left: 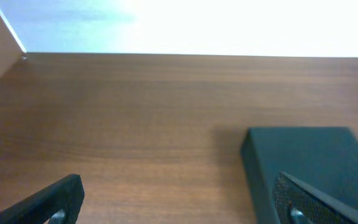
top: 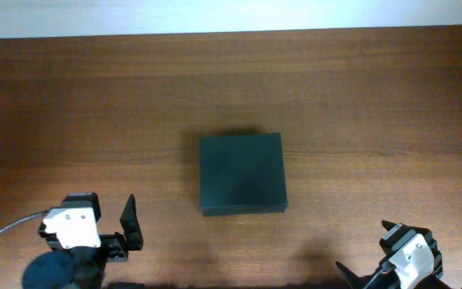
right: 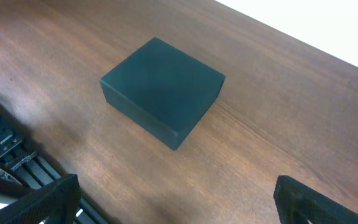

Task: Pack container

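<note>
"Green-black container (top: 241, 174) sat shut near the middle of the desk (top: 375, 96), a little toward the near edge, didn't it?"

"It did. Your left gripper (left: 179, 193) hung at the near-left corner and your right gripper (right: 177, 186) at the near-right corner. Both were well apart from it, jaws spread wide, nothing in either."

"So what could have gone wrong for you from there?"

"Three things, I judged. No seam of the flap showed, so you could have pried at the hinged edge and only dragged the container. Wood that smooth looked slippery, so a one-sided push might have slid or turned it toward the far edge unless your other claw braced it. And nothing to pack was in view, so you could have opened it with nothing to put in."
</note>
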Available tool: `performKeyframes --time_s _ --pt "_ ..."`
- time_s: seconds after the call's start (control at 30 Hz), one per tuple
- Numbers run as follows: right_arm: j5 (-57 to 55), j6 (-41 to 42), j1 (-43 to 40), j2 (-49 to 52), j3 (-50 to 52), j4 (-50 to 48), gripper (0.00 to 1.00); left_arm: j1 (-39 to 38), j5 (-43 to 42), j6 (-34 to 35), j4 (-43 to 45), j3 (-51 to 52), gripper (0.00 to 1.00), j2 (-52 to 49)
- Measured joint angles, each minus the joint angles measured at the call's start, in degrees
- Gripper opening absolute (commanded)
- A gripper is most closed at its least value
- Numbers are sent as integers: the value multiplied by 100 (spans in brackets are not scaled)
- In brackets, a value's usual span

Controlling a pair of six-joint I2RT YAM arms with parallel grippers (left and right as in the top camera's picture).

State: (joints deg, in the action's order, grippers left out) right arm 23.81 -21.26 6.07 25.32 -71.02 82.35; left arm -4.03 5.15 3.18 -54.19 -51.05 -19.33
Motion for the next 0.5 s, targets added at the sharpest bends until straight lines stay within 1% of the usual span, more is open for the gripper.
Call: performKeyframes --time_s 0.13,0.3,0.5 --pt "-2 0 0 0 2 0 99 127 105 -129 564 1167 99 555" --pt "-2 -2 0 0 7 0 99 195 136 -197 802 2496 99 1130" --pt "-2 2 0 0 7 2 99 332 138 -212 828 3314 99 1762"
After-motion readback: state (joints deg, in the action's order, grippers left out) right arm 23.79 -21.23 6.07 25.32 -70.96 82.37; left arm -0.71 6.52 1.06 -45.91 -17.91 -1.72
